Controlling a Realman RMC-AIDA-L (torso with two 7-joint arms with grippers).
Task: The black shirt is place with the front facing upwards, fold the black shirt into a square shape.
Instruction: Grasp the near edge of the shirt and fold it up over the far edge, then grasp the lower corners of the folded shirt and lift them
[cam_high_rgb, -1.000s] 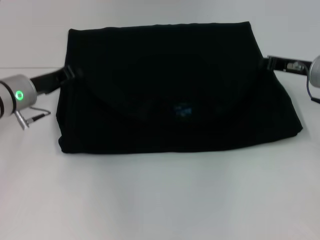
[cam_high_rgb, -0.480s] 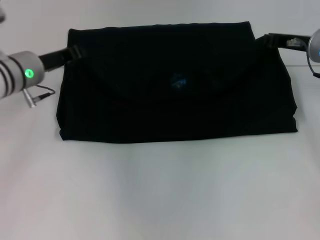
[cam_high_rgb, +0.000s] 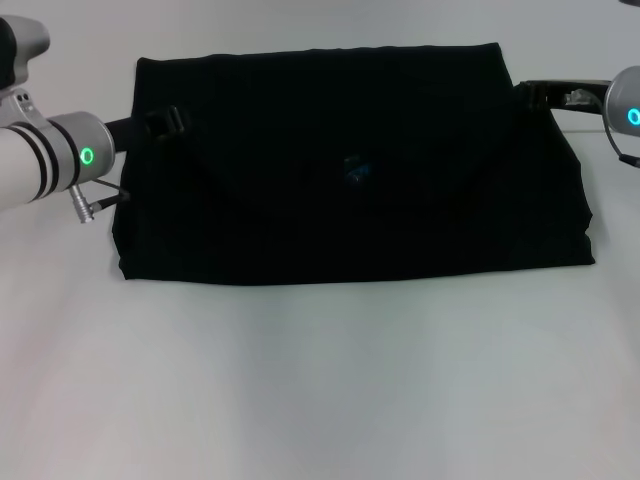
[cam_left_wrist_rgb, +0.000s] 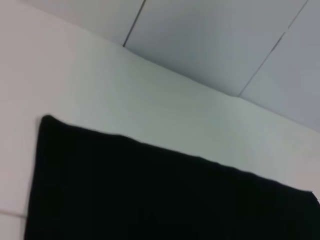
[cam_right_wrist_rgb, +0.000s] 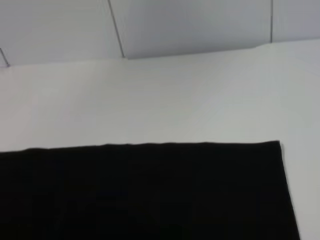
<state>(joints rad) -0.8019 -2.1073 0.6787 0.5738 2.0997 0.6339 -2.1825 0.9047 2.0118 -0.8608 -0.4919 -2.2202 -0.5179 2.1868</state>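
Black shirt (cam_high_rgb: 350, 170) lies folded into a wide flat rectangle on the white table (cam_high_rgb: 320, 390), toward the far side, roughly centred left to right. Near edge is straight, with bare table in front of it. An upper layer of cloth lies over the near part, its far edge up by the grippers. Small blue neck label (cam_high_rgb: 355, 170) shows near the centre of the top layer. No lettering visible. Left gripper (cam_high_rgb: 160, 124) is at the shirt's far-left edge, its black tip against the cloth, grey arm segment with a green ring light just left of it; black on black, so cannot tell if it is wide, narrow or pinching fabric. Right gripper (cam_high_rgb: 540, 93) is at the far-right corner of the shirt, tip at the cloth edge, arm coming in from the right; its state cannot be told either. Left wrist view shows only the shirt's straight edge and 2 corners on the table, wall panels behind. Right wrist view shows the same sort of thing: flat black cloth, 1 corner, white table and wall beyond.
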